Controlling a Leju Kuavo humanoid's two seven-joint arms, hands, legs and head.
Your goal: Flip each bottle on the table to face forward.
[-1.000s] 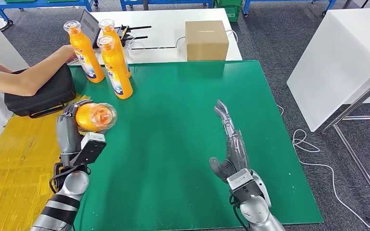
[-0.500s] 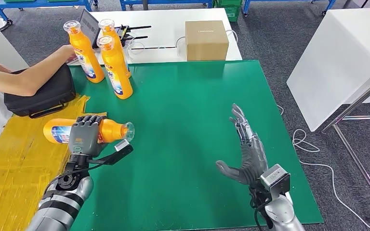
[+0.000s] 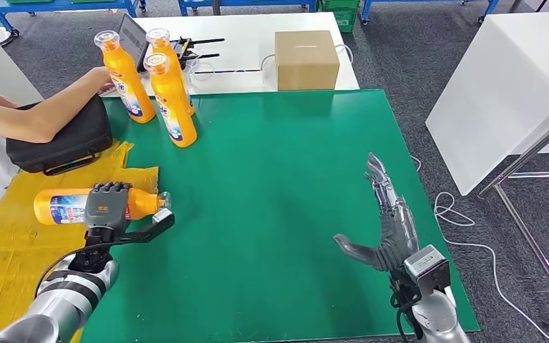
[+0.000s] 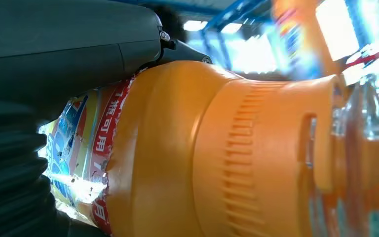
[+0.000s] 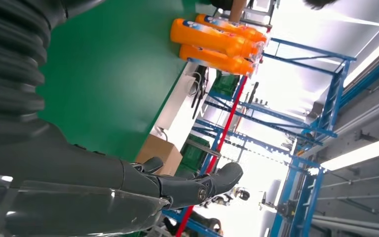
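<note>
Left hand (image 3: 107,205) wrapped around orange plastic bottle with clear cap (image 3: 68,205), held lying sideways over yellow sheet (image 3: 14,243) at left edge of green table mat (image 3: 271,214), cap pointing right. Right hand (image 3: 389,229) holding nothing, fingers straight and spread, above mat's right side. 3 upright orange bottles (image 3: 164,86) at far left corner, beside person's forearm (image 3: 43,111) resting on black case (image 3: 61,143).

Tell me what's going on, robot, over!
Left hand gripping orange bottle, sideways. Right hand open, empty. Three bottles upright at back. Person's arm beside them.
</note>
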